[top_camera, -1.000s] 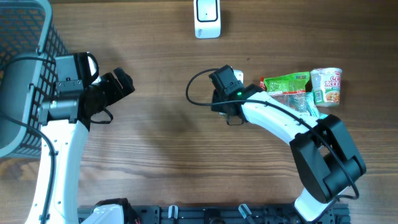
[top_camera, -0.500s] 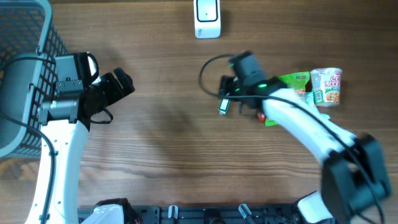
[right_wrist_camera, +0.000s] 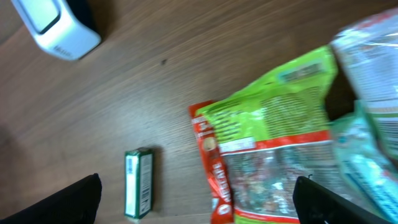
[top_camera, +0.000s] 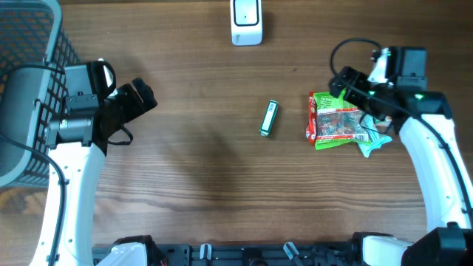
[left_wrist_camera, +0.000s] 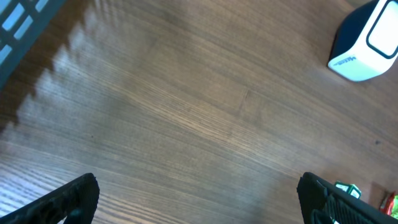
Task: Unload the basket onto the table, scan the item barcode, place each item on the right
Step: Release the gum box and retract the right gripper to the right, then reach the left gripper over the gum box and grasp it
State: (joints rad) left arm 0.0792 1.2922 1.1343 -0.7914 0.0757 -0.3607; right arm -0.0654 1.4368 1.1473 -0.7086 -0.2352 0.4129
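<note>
Right arm is swinging back from table centre to its own side compared with a second ago, leaving the small green box (top_camera: 270,118) lying flat on the bare wood. Right gripper (top_camera: 346,83) is now hanging spread wide and holding nothing, over the far edge of the red-and-green snack packet (top_camera: 338,118). Box is sitting well off to that gripper's left, between the two grippers and touching nothing. Scanner (top_camera: 246,21) is standing further out still, apart from the box. Left gripper (top_camera: 145,100) is also spread and empty, hovering beside the basket (top_camera: 29,44). Risks, as I am judging them: the packet is overlapping other wrappers, so a grab may be dragging neighbours along. Its crinkled film may be hiding the barcode. The flat box may be skidding under the fingers if re-picked.
</note>
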